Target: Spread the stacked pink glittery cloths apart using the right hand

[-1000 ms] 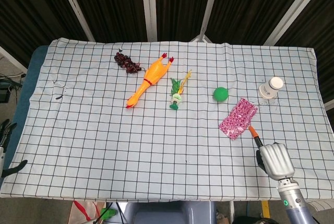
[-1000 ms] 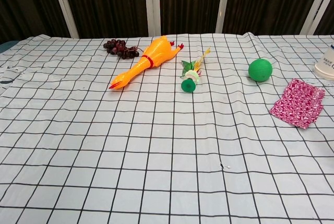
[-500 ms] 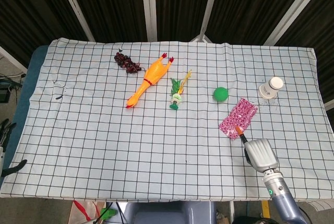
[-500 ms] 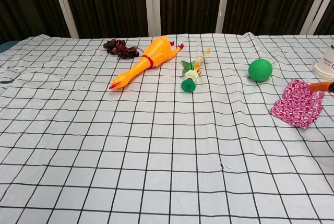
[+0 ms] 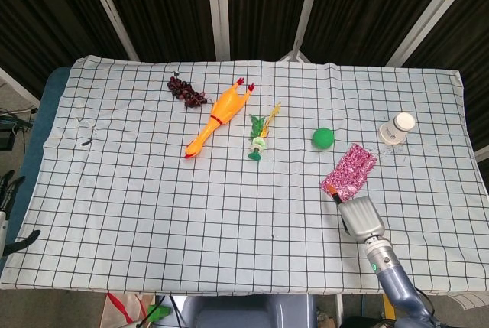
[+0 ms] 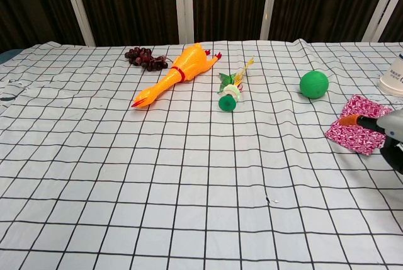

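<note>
The stacked pink glittery cloths lie flat on the checked tablecloth at the right, tilted along a diagonal. My right hand sits just in front of them, back upward, holding a dark stick with an orange tip. The stick stretches out over the cloths' near left corner; whether it presses on them I cannot tell. At the far left edge of the head view, only dark slivers of my left hand show, off the table.
A green ball lies just left of and behind the cloths. A white jar stands behind them to the right. Further left are a green feathered toy, an orange rubber chicken and dark grapes.
My right hand has moved left and forward from the table's front right toward the cloths. The orange tip of its stick now reaches their near left corner. The cloths have not shifted.
</note>
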Tool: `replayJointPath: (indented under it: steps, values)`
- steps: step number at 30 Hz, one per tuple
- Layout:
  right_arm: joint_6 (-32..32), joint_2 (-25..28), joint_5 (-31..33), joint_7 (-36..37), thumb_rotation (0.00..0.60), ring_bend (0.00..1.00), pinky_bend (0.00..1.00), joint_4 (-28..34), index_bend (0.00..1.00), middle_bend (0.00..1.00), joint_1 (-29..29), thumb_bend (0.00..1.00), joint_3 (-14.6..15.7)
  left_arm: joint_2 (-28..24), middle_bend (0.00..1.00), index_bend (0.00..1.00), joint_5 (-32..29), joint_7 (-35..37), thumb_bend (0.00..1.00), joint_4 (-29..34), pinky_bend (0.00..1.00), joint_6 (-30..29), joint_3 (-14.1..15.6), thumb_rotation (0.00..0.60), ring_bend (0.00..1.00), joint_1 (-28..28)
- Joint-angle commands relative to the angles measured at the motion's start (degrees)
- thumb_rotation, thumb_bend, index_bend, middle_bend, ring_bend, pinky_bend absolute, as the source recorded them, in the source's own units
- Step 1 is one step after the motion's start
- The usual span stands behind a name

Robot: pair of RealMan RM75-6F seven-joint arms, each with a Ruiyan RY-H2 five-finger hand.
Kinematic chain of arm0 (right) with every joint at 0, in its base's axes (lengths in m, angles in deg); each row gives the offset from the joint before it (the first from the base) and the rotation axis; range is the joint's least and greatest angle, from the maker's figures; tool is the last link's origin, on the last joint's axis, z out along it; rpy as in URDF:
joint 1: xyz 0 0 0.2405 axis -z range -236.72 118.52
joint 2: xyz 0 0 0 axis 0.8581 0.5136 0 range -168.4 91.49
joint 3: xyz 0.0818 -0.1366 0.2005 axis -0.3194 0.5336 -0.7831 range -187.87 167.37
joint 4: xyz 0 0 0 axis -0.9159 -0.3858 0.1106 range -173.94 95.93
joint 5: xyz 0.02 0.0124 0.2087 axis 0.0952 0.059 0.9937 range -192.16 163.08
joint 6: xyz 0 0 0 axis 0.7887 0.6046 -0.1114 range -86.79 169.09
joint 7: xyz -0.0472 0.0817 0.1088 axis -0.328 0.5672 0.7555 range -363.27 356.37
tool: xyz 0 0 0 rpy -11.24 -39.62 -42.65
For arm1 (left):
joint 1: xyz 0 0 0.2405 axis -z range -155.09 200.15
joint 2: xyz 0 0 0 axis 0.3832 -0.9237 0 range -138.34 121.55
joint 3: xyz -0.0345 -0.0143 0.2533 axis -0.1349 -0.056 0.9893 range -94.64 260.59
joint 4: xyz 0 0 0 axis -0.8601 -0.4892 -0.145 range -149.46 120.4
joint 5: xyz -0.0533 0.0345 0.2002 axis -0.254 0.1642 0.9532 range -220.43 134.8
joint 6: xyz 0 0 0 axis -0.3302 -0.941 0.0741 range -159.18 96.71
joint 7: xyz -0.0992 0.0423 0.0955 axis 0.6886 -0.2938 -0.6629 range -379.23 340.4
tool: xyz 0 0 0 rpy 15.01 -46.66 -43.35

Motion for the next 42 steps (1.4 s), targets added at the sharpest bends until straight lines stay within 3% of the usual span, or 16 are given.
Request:
replayJointPath:
  steps: [1, 28, 42]
  values:
    - [-0.7, -0.8, 1.9, -1.4, 0.600, 0.84, 0.69, -0.4, 0.06, 0.82, -1.1, 0.73, 0.0, 0.1, 0.01, 0.10, 0.0, -0.1, 0.20, -0.1, 0.17, 0.1, 0.1, 0.600, 0.03, 0.1]
    - [-1.3, -2.4, 12.8, -6.2, 0.600, 0.85, 0.69, -3.9, 0.09, 0.82, -5.5, 0.73, 2.4, 0.4, 0.01, 0.10, -0.8, -1.8, 0.20, 0.4, 0.17, 0.7, 0.1, 0.600, 0.03, 0.3]
    - [-0.7, -1.6, 11.7, -5.1, 0.600, 0.85, 0.69, -2.0, 0.10, 0.82, -6.1, 0.73, 5.1, 0.6, 0.00, 0.10, -0.6, -2.2, 0.20, 0.5, 0.17, 0.7, 0.3, 0.600, 0.03, 0.3]
